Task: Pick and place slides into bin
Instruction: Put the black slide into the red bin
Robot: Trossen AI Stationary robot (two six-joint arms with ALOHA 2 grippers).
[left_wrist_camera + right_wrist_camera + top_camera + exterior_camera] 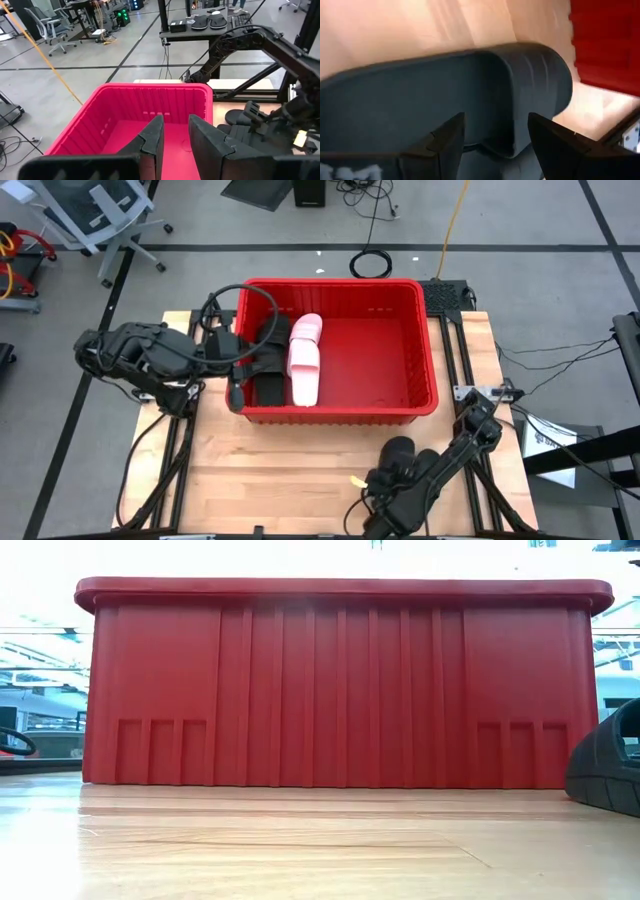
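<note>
The red bin (330, 283) stands at the table's far middle. Inside it, at its left end, lie a pale pink slide (305, 360) and a black slide (265, 365). My left gripper (175, 140) hovers open over the bin's left end (240, 375) with nothing between its fingers. Near the table's front right, my right gripper (400, 465) points steeply down, open, close over a black slide (470, 85) lying on the wood (398, 448). That slide's end also shows in the low view (605, 770). My right gripper stands with its open fingers (445, 145) over the black slide at the inner edge of its strap, coming from above. I cannot tell whether they touch it. The slide lies flat on the table.
Bare wood lies in front of the bin (320, 840) and at the table's front left (260, 480). The bin's right half (380, 360) holds nothing. A black cable loop (240, 305) arches over the bin's far left corner. Office chairs and benches stand beyond the table.
</note>
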